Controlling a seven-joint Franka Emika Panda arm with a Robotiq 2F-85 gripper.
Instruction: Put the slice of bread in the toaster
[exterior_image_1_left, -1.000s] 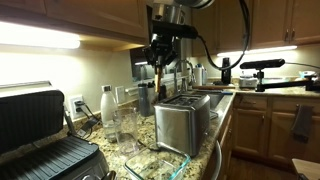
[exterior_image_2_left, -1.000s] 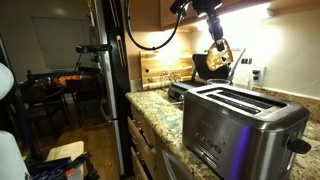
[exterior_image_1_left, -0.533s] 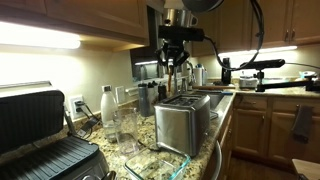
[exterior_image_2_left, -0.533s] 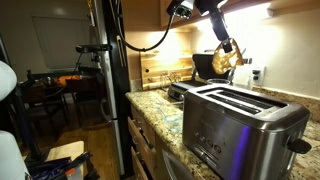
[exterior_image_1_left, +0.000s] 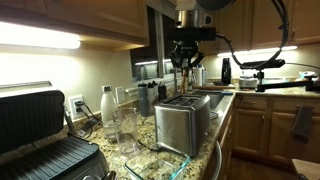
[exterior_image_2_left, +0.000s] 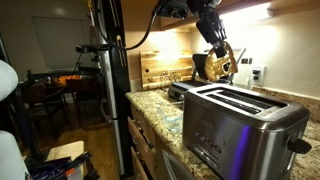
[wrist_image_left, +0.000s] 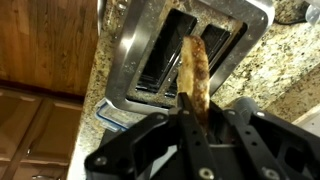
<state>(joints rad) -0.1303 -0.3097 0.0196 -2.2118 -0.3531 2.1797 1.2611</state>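
The gripper (exterior_image_1_left: 186, 66) hangs at a tilt over the toaster (exterior_image_1_left: 183, 121) in an exterior view, with clear air between the two. From the wrist camera, the slice of bread (wrist_image_left: 195, 72) stands on edge, pinched at one end between the two black fingers (wrist_image_left: 243, 118). The fingers are drawn in close on the bread with only the slice's thickness between them. The rest of the slice sticks out toward the toaster's top, tan face and darker crust showing. Both slots lie open underneath, and the slice lines up roughly along their length, over the strip between them; which slot it sits above cannot be told from here. No part of the bread is inside the toaster. In an exterior view the bread shows as a pale brown patch in the gripper's grasp, above the far end of the steel toaster. The toaster sits on a speckled granite counter (exterior_image_1_left: 228, 108). On the same counter are a black ribbed grill (exterior_image_1_left: 42, 140) well off to the side, a white bottle (exterior_image_1_left: 106, 103) by the wall and a clear glass dish (exterior_image_1_left: 158, 162) near the toaster's front corner.
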